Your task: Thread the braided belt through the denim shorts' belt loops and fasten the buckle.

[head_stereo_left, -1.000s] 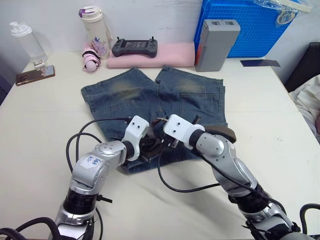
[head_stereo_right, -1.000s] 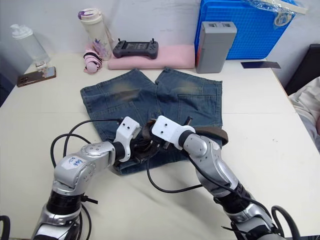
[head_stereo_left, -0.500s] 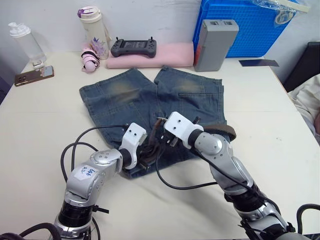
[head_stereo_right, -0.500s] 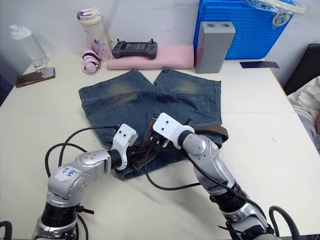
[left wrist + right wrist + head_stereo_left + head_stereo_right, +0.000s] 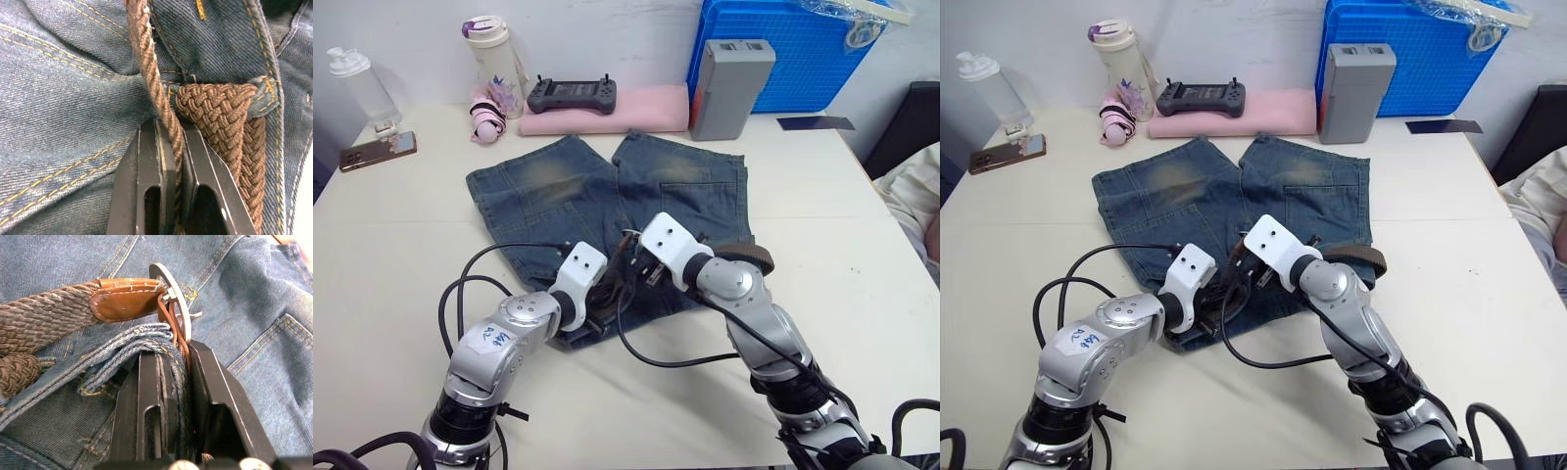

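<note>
Fingers [image 5: 146,171] of the left gripper [image 5: 168,161] pinch a strand of the braided belt [image 5: 220,112] beside a belt loop [image 5: 266,93]; the right gripper [image 5: 173,377] clamps bunched waistband and strap just below the buckle [image 5: 171,296]. Both meet at the near edge of the denim shorts [image 5: 578,196] on the table [image 5: 391,245], the arms crowding that spot. Well behind stand a bottle [image 5: 494,49], controller [image 5: 573,94], grey box [image 5: 729,86] and blue crate [image 5: 803,49].

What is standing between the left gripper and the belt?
Nothing visible. The left gripper is shut on the belt edge-on, right beside the loop that the belt already passes through.
</note>
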You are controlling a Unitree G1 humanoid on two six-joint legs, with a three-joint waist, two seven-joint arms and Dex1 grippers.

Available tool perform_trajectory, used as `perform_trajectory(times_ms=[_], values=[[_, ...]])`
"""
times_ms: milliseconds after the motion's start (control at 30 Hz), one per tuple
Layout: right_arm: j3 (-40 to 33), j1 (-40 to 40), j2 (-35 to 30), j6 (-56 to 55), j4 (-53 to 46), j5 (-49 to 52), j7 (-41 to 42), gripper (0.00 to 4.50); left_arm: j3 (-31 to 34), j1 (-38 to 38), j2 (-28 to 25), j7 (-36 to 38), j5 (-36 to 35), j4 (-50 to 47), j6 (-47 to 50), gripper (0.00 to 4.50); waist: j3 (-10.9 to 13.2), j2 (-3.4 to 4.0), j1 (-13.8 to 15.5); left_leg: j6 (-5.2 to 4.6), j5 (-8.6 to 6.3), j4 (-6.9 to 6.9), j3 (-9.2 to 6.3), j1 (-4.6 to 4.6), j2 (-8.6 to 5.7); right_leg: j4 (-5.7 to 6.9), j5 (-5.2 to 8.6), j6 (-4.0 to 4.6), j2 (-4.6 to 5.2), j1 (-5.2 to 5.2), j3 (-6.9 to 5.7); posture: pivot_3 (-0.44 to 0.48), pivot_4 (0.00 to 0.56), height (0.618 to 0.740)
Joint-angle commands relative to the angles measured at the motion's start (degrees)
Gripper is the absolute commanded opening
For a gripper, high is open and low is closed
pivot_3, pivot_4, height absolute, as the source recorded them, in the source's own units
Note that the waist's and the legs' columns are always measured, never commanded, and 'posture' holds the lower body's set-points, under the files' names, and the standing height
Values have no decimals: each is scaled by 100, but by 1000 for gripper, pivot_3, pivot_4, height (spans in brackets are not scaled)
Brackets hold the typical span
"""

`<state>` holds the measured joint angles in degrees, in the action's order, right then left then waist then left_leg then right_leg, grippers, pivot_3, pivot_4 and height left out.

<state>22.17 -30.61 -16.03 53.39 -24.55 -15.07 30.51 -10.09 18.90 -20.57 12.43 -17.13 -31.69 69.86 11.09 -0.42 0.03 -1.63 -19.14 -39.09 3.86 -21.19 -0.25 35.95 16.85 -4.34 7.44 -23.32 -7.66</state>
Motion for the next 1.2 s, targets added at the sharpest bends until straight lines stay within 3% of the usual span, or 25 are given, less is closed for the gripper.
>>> perform_trajectory(times_ms=[33,733,1033,1200], values=[[19,-100,-1,122,-338,136,32,109,-251,-102,9,-142,190,286,160,0,-1,-1,3,0,0,0,0,0,0,-1,0,0,0,0,0,0,150,712],[403,-91,-284,263,-541,344,175,109,-741,492,184,11,447,983,-311,0,-8,-4,148,-1,2,-1,-2,5,-7,-1,-1,0,9,4,1,0,150,712],[-117,-87,26,668,-545,602,24,109,-629,11,-137,69,560,923,-336,0,-11,-2,118,1,1,1,-3,5,-4,-3,-1,0,7,3,0,0,150,712],[257,-107,-375,437,-646,638,268,109,-633,204,34,37,553,988,-411,0,-12,0,114,1,1,1,-3,6,-4,-2,-1,0,8,3,1,0,150,712]])
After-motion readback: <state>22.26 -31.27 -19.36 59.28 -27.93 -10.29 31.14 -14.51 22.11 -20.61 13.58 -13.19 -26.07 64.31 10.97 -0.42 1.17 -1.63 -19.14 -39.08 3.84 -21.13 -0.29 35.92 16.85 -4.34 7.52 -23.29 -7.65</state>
